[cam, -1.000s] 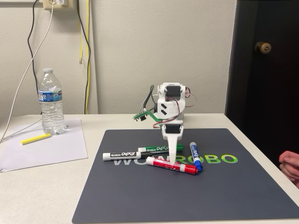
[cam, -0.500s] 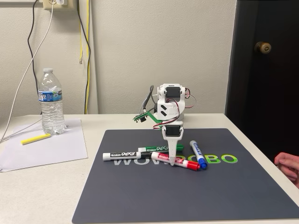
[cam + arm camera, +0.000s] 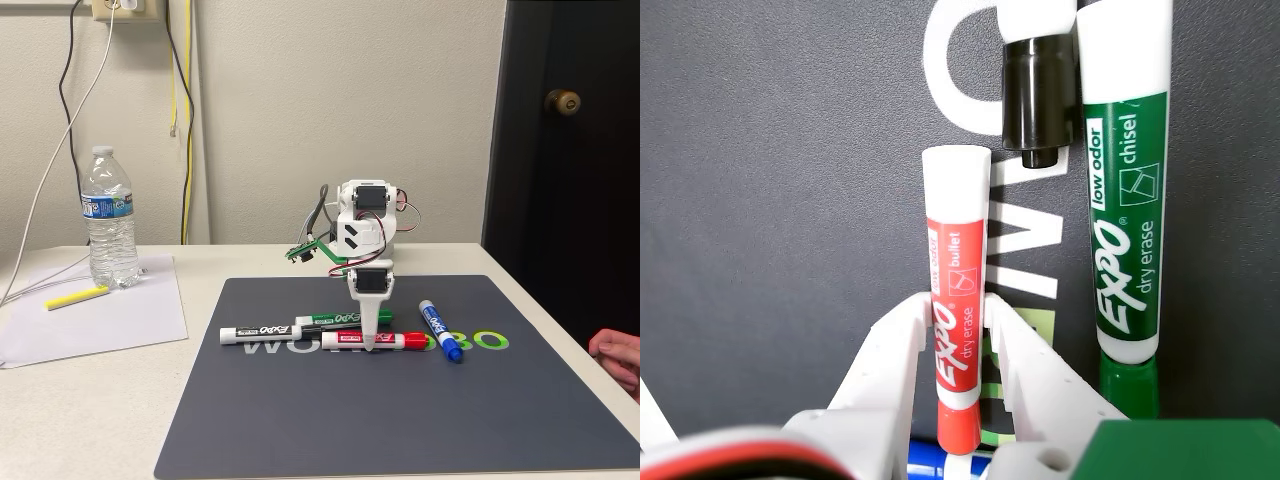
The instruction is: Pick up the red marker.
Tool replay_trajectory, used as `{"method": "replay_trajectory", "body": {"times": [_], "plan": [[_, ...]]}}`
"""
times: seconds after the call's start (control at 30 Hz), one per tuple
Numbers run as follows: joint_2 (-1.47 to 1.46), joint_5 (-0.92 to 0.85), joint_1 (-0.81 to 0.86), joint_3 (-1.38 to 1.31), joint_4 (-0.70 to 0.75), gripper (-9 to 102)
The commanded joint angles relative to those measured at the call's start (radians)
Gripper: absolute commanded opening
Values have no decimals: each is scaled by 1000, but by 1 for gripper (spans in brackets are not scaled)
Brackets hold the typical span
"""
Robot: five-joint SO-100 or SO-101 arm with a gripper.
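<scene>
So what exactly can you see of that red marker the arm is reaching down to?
The red marker is a slim Expo dry-erase pen with a white plastic-looking barrel, a red label reading "bullet" and "dry erase", and a red cap. It lies flat on the dark mat, roughly crosswise in the fixed view, just in front of the green marker. The white gripper straddles its middle, one finger close against each side of the barrel. It has not been lifted.
</scene>
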Motion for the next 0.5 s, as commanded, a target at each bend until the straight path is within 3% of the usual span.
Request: {"method": "replay_trajectory", "body": {"times": [0.0,0.3,0.47], "plan": [[-2,-9,-15,5,0,3],[11,-5,-6,-63,60,0],[163,37,-18,15,60,0]]}}
